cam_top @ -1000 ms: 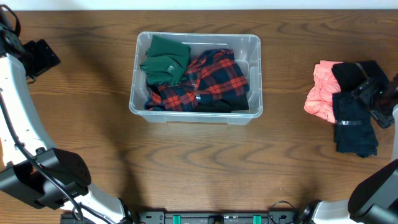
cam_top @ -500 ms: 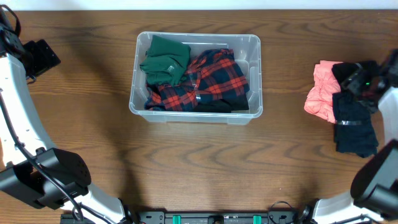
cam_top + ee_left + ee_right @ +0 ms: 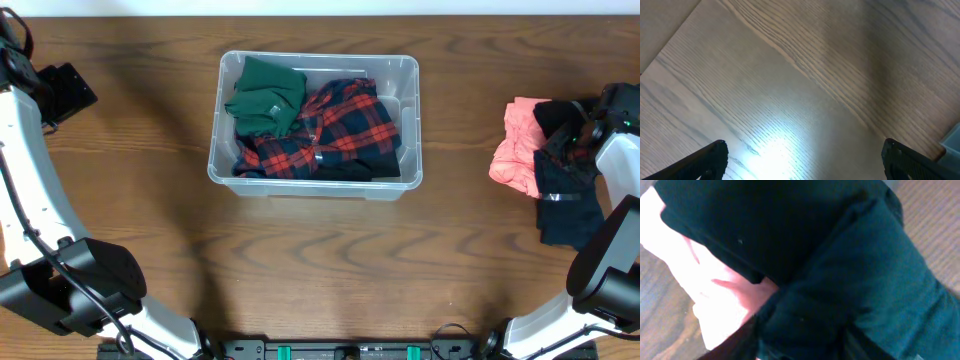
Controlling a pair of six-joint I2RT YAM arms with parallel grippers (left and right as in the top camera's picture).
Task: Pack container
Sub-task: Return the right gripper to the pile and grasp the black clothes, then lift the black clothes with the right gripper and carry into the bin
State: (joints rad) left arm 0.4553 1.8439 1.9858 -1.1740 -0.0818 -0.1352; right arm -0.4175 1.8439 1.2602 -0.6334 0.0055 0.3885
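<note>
Container (image 3: 300, 188), clear rounded plastic, holds crumpled plaid cloth (image 3: 340, 125); left gripper (image 3: 804, 155) spread wide, right gripper (image 3: 578, 135) unreadable amid dark fabric (image 3: 570, 205).

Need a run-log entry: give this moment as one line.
container: holds plaid shirt, green top | right pincer: at pink-and-dark pile, grip unseen | left pincer: open over table

Clear glossy plastic container (image 3: 314, 178), matt cloth garments (image 3: 330, 130), grainy wood table (image 3: 300, 270).
</note>
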